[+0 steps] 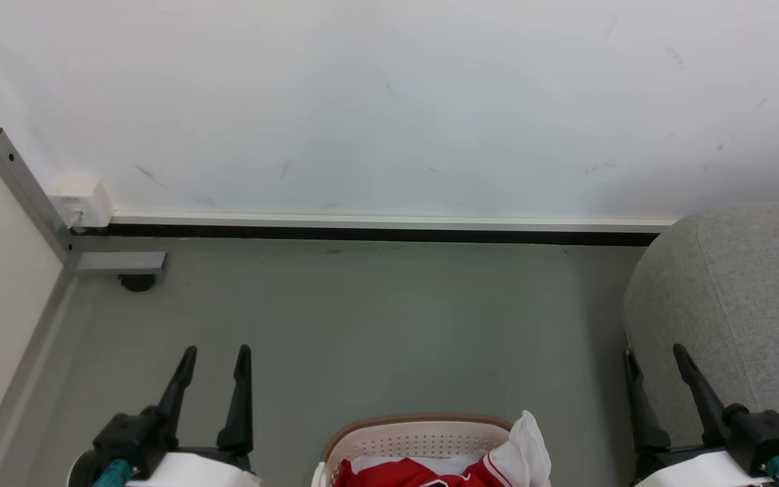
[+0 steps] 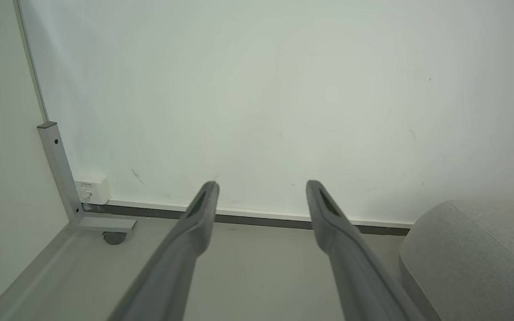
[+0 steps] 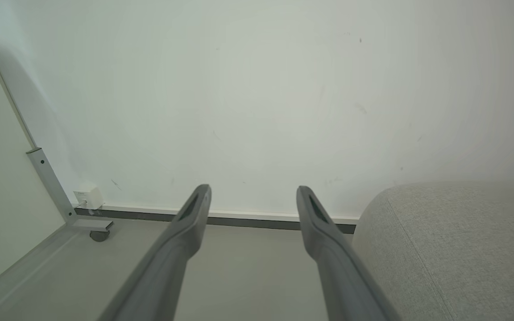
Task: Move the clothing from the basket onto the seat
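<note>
At the bottom middle of the head view stands the white perforated basket [image 1: 416, 438] with a brown rim. Red clothing [image 1: 423, 472] with white trim lies in it, a white fold rising at its right side. The big grey seat [image 1: 741, 304] fills the right side; it also appears as the seat [image 2: 475, 258] at the lower right of the left wrist view, and as the seat [image 3: 453, 249] in the right wrist view. My left gripper [image 1: 217, 353] is open, left of the basket. My right gripper [image 1: 654, 352] is open beside the seat's front. Both hold nothing.
A white wall with a dark skirting strip [image 1: 376, 233] closes the far side of the grey floor [image 1: 376, 325]. At the left, a metal frame post [image 1: 24, 196] with a caster foot [image 1: 137, 281] and a white socket box [image 1: 82, 201] stand in the corner.
</note>
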Motion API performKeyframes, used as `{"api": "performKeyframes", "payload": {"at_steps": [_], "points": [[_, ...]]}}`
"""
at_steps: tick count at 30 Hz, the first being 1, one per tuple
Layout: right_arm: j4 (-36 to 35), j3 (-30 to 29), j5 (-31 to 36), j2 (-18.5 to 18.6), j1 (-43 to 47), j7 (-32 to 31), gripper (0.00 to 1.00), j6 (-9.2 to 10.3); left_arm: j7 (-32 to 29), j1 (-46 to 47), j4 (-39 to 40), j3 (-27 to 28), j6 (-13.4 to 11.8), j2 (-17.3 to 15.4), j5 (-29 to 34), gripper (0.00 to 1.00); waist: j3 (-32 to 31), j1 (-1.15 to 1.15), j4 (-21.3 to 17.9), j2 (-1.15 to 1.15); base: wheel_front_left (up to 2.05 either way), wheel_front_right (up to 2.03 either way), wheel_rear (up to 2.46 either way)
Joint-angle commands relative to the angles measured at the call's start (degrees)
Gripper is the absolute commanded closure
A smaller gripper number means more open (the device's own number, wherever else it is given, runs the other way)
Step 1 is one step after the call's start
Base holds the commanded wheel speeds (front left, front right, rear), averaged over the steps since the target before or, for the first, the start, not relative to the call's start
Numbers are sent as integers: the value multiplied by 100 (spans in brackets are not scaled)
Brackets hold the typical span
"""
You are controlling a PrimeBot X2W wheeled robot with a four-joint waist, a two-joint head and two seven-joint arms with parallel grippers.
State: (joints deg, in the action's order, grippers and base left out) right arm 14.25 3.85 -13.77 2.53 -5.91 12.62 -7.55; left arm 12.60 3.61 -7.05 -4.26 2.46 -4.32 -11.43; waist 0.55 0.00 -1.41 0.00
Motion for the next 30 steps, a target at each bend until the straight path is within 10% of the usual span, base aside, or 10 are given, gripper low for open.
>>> {"api": "performKeyframes", "payload": {"at_steps": [1,30], "points": [[-33,22,110,50,-107,51,0,10,52,43,43,1,3,-45,156,0,0,0,-1,0,0,0,0],[-30,151,624,53,-92,255,0,12,258,10,-170,148,222,103,799,0,-25,0,-33,0,0,0,0]]}}
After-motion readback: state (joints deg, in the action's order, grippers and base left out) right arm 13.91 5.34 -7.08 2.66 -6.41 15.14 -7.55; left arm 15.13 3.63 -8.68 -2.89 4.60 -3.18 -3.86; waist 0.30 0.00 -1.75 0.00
